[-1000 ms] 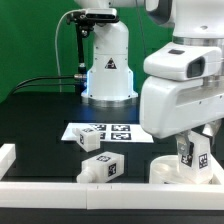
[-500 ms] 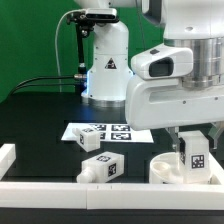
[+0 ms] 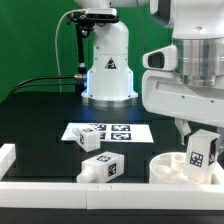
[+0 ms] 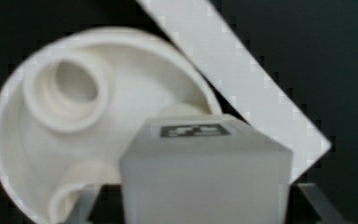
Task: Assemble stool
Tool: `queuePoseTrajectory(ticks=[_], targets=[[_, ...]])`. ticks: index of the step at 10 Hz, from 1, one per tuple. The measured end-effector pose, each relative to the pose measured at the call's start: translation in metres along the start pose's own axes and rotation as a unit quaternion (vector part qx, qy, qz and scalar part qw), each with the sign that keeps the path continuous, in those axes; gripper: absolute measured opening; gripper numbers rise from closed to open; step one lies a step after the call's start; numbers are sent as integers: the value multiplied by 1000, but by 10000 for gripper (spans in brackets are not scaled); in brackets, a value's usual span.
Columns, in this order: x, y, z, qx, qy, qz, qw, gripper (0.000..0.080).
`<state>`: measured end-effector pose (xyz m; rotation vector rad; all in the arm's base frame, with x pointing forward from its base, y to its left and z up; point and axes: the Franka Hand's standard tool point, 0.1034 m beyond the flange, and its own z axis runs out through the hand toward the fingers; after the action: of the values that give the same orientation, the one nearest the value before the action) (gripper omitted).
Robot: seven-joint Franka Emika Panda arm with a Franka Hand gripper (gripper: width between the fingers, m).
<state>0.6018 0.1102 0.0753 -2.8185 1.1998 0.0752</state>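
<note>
My gripper [image 3: 203, 138] is shut on a white block leg [image 3: 204, 154] with a marker tag, held upright with its lower end in the round white seat [image 3: 172, 168] at the exterior view's lower right. In the wrist view the held leg [image 4: 202, 175] fills the space between the fingers [image 4: 329, 205]. The seat [image 4: 51, 130] lies beneath it, two round sockets [image 4: 69, 85] showing. Two more legs lie on the table: one [image 3: 92, 139] by the marker board, one [image 3: 102, 168] near the front rail.
The marker board [image 3: 110, 130] lies in the table's middle. White border rails run along the front [image 3: 60, 190] and the left [image 3: 8, 154]; one rail [image 4: 229, 60] crosses the wrist view beside the seat. The robot base [image 3: 108, 70] stands behind.
My gripper has turned the leg in the seat. The loose legs and the seat have not moved.
</note>
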Motion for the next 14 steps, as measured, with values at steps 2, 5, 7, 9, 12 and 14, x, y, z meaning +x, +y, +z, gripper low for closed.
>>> queuePoseTrajectory(ticks=[2,5,7,9,12,14], targets=[[-1,0,0,3,-4,1,1000,334],[-2,-2,0,8,-10,158,987,334],[-3,-4,1,14,-9,315,949,334],[-5,-5,2,19,-11,367,930,334],[-4,-4,-2,13,-18,263,965,587],[0,-8,-13,19,-18,99,995,636]])
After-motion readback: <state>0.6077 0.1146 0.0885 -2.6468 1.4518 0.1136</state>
